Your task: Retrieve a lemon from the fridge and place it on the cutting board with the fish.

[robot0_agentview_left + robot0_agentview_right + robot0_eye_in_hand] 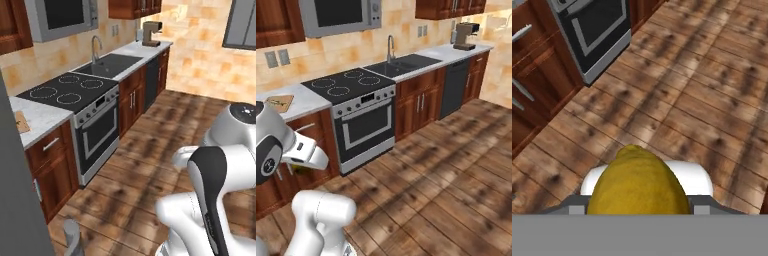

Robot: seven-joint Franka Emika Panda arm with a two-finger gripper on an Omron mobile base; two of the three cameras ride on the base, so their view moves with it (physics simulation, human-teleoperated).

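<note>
**Lemon in the tool, board waiting on the worktop**

From the left: the grey fridge [15, 200] edge fills the near side, its handle [74, 237] low down. Beside it, the marble worktop [303, 102] carries the cutting board [279, 103] with a slender fish [277, 102] lying on it. Next come the black cooktop [348, 81] and the oven [367, 127] beneath, then the sink [397, 65] with its faucet [390, 47], a dark dishwasher [454, 87] and a coffee machine [466, 36] at the far end. A microwave [338, 15] hangs above. No writing is legible anywhere. In the hand view, the tool [637, 212] is clamped around the lemon [638, 185], held above the wooden floor [702, 100].
</note>
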